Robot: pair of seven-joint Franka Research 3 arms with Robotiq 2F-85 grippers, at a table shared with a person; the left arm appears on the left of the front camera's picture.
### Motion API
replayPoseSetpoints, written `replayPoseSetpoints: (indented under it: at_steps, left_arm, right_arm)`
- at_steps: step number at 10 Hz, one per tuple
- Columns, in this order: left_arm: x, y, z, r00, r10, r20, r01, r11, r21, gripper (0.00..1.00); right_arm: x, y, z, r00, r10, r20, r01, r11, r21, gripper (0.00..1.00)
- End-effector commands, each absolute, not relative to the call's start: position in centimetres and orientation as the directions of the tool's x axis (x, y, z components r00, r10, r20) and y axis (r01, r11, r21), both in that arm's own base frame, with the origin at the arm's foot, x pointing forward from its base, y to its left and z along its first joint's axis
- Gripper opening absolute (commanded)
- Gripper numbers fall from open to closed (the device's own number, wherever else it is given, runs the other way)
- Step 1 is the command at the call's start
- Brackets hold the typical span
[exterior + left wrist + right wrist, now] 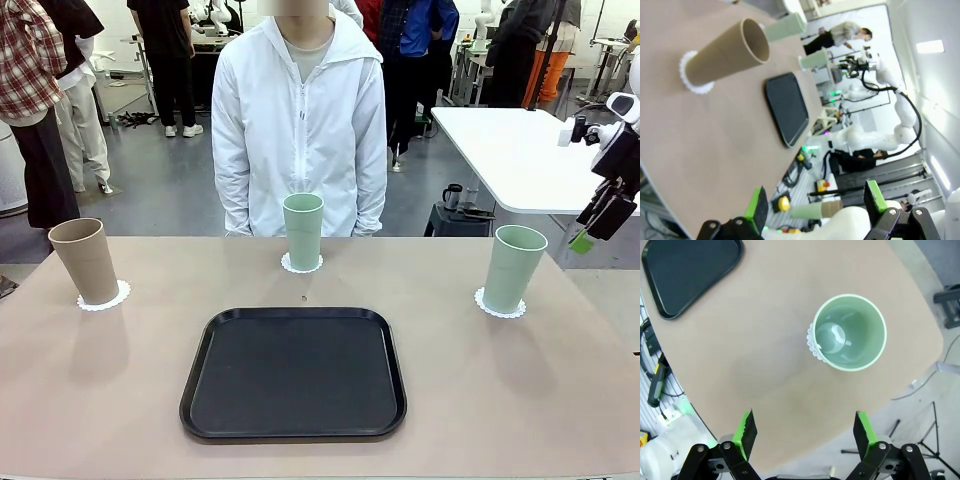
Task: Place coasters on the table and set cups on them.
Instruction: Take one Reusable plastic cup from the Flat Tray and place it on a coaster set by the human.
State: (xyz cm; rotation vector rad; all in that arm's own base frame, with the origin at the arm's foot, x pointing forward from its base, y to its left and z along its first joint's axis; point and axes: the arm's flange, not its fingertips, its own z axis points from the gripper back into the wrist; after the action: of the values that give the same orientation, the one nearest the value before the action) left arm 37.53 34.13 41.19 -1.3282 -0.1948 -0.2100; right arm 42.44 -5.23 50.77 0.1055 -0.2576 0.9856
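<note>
Three cups stand upright on the beige table (pixel 120 400), each on a white lacy coaster. The tan-brown cup (pixel 87 260) sits at the left on its coaster (pixel 104 298). One pale green cup (pixel 302 230) is at the far middle on a coaster (pixel 302 266), the other (pixel 514 268) at the right on a coaster (pixel 499 306). My right gripper (pixel 586 238) hangs open above and right of that cup, which I see from above as the green cup (pixel 850 332) beyond the gripper (pixel 805 432). My left gripper (pixel 816 205) is open, off the table's edge, not far from the tan cup (pixel 727 57).
A black tray (pixel 293 372) lies in the middle of the table near the front edge, with nothing on it. A person in a white jacket (pixel 298 120) stands at the far side behind the middle cup. A white table (pixel 510 150) stands at the back right.
</note>
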Motion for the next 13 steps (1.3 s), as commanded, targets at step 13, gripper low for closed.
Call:
replayPoseSetpoints:
  at_steps: [13]
  left_arm:
    - [37.4,34.1,41.3,0.966,-0.038,0.255,0.257,0.234,-0.938,1.0]
  right_arm:
    - [40.2,-6.8,50.1,0.832,0.545,0.1,-0.554,0.817,0.161,1.0]
